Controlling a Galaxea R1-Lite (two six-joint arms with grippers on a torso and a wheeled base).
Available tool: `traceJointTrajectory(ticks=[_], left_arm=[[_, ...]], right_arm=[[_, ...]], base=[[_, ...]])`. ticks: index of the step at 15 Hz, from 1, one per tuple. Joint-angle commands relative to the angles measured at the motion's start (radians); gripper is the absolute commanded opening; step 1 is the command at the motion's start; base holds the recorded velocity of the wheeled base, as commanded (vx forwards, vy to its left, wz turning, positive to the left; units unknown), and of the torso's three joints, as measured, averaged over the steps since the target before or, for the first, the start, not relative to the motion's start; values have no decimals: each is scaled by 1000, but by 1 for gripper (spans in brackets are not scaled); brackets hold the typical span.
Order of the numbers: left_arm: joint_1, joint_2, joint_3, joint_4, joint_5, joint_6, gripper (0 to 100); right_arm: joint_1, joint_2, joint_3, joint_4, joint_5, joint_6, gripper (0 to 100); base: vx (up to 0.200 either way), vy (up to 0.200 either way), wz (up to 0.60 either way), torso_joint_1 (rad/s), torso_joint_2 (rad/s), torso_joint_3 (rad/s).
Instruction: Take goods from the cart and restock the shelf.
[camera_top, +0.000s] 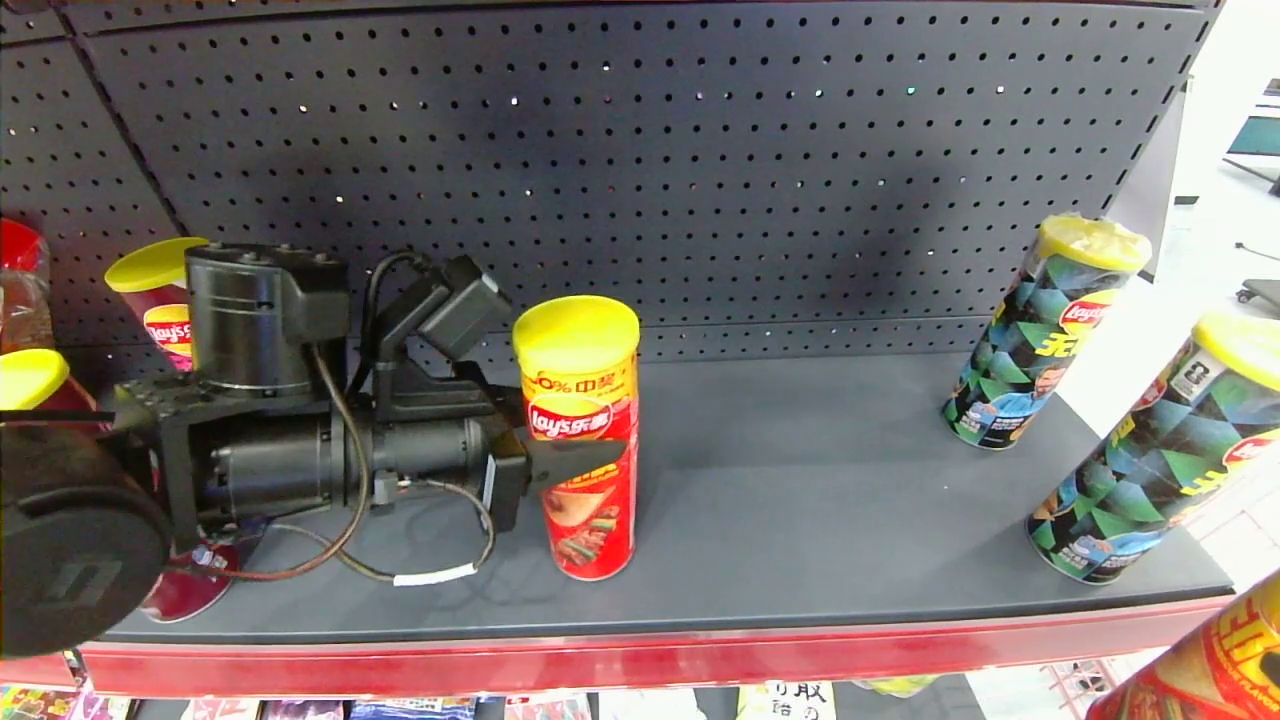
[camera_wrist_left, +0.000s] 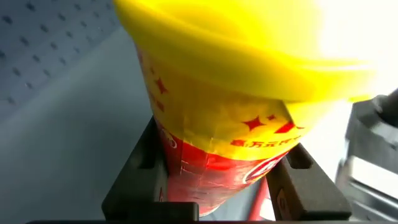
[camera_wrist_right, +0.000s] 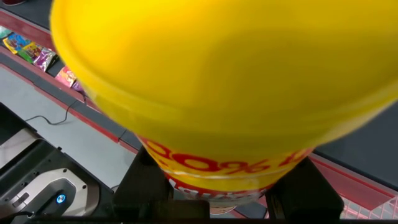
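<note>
Left tool (camera_top: 588, 458) of mine is clamped on the red can (camera_top: 580, 390), which stands upright, left of centre on the shelf (camera_top: 800, 480). Drawing away crooked could topple so tall a can. Its far side hides one finger. My right tool (camera_wrist_right: 224, 186) grips a second can (camera_wrist_right: 211, 74), cut off at the head view's lower right.

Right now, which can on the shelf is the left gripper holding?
The red, yellow-lidded can standing mid-shelf: the left gripper's fingers clamp its sides. The blue-patterned cans at the right stand free.
</note>
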Motion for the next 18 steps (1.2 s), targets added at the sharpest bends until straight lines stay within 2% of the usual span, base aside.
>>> traceJointTrajectory(ticks=[1, 3, 7, 10, 14, 18], left_arm=[[-17, -87, 82, -3, 9, 0, 0], [-17, -101, 121, -5, 39, -2, 0], [-17, -126, 161, -6, 45, -2, 0], [-17, -126, 145, -6, 59, -11, 0], [-39, -135, 145, -5, 70, -46, 0], [-43, -135, 153, -3, 82, -46, 0]], right_arm=[[1, -4, -6, 0, 1, 0, 0], [1, -6, -6, 0, 1, 0, 0], [1, -7, -10, 0, 1, 0, 0], [1, -15, -9, 0, 1, 0, 0], [1, -16, -12, 0, 1, 0, 0], [1, -16, -12, 0, -1, 0, 0]], base=[[0, 0, 0, 0, 0, 0], [0, 0, 0, 0, 0, 0], [0, 0, 0, 0, 0, 0], [0, 0, 0, 0, 0, 0], [0, 0, 0, 0, 0, 0], [0, 0, 0, 0, 0, 0]])
